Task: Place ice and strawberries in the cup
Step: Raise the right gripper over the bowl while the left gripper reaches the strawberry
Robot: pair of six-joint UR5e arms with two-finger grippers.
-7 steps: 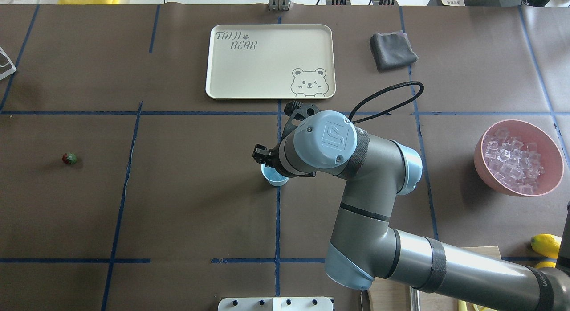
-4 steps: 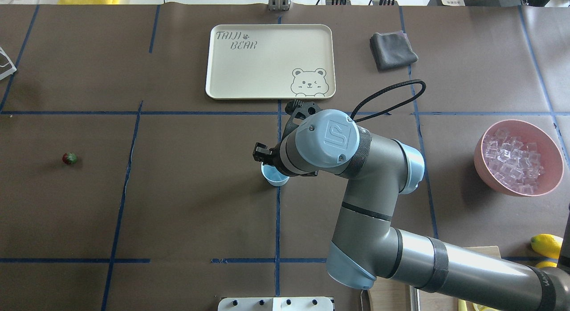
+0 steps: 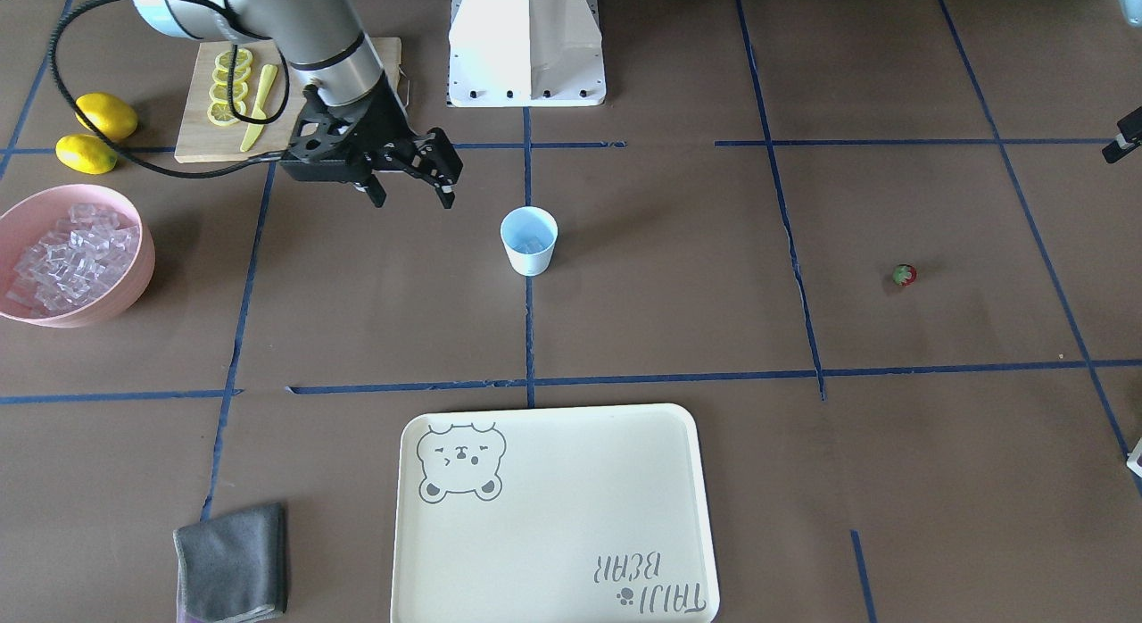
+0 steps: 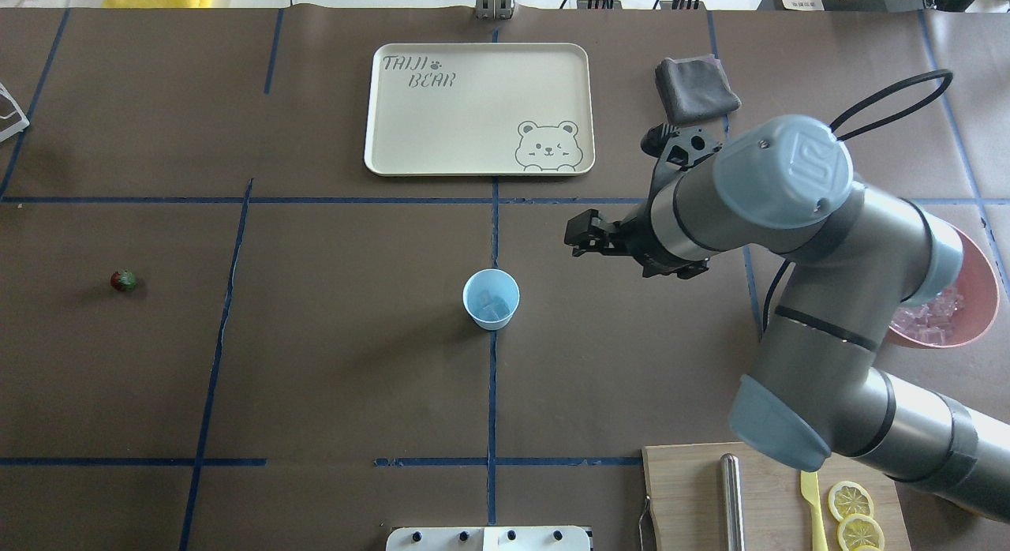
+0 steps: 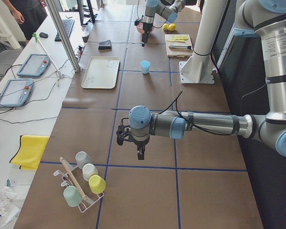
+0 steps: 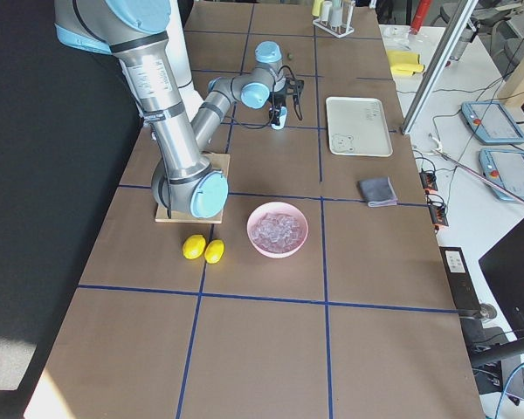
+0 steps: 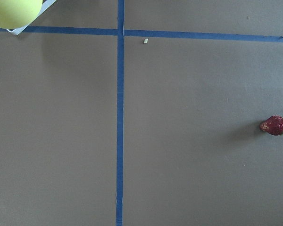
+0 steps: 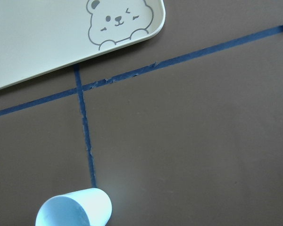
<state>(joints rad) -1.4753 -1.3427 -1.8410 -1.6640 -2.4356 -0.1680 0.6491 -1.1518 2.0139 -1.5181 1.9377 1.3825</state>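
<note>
The light blue cup (image 4: 491, 298) stands upright at the table's middle with clear ice (image 4: 495, 305) in its bottom; it also shows in the front view (image 3: 528, 239) and the right wrist view (image 8: 74, 209). The tiny red strawberry (image 4: 123, 280) lies alone far on the left side, seen too in the left wrist view (image 7: 273, 125). My right gripper (image 3: 412, 193) is open and empty, hovering between the cup and the pink bowl (image 3: 134, 275) of ice cubes (image 3: 62, 257). My left gripper (image 5: 139, 151) hangs over bare table; I cannot tell if it is open or shut.
A cream bear tray (image 4: 410, 140) lies beyond the cup, a grey cloth (image 4: 696, 88) to its right. A cutting board (image 3: 201, 114) with lemon slices and a knife, and two lemons (image 3: 107, 116), sit near the right arm's base. A cup rack (image 5: 81, 181) stands at the far left end.
My right arm has swung away from above the cup, rightward and farther out, toward the pink bowl. The cup now stands uncovered with ice in it.
</note>
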